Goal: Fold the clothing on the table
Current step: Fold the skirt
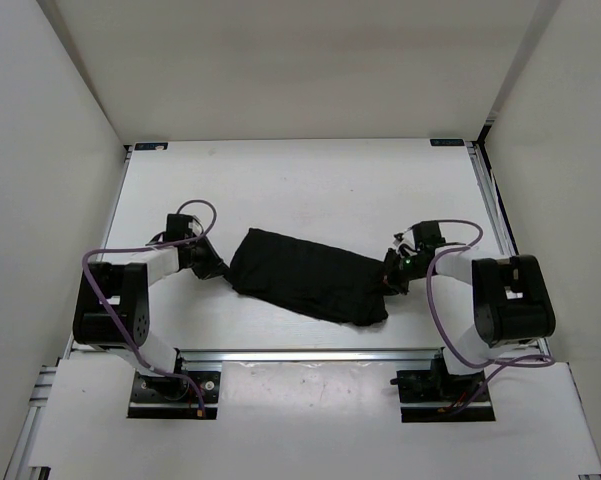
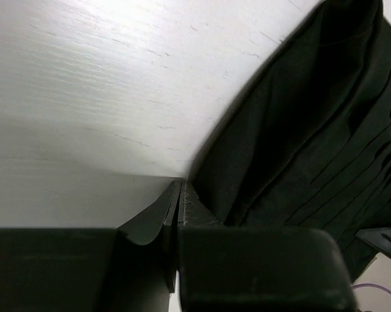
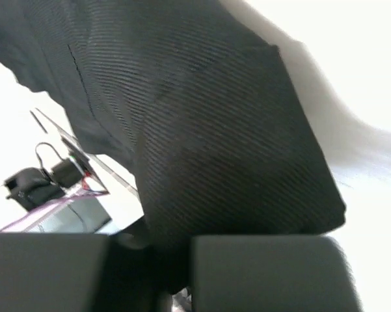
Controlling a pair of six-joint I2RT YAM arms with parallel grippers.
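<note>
Large flat white rectangular bench (image 1: pixel 300 190) with silver rail edging carrying everything. Black pleated soft-fabric skirt (image 1: pixel 305 275) lying spread across bench middle, slanting from far-left to near-right between both arms. Left hand (image 1: pixel 212 268) sitting closed, pinching skirt's left edge low against bench. Right hand (image 1: pixel 392 280) clamping skirt's right end, fabric running between fingers. Step, judging: gripping both ends for a fold. Next move calling for lifting together, carrying one edge over, pinch not slipping.

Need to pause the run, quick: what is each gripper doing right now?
Left gripper: jaws closed on an edge of the skirt.
Right gripper: jaws closed on the skirt, opposite end.
</note>
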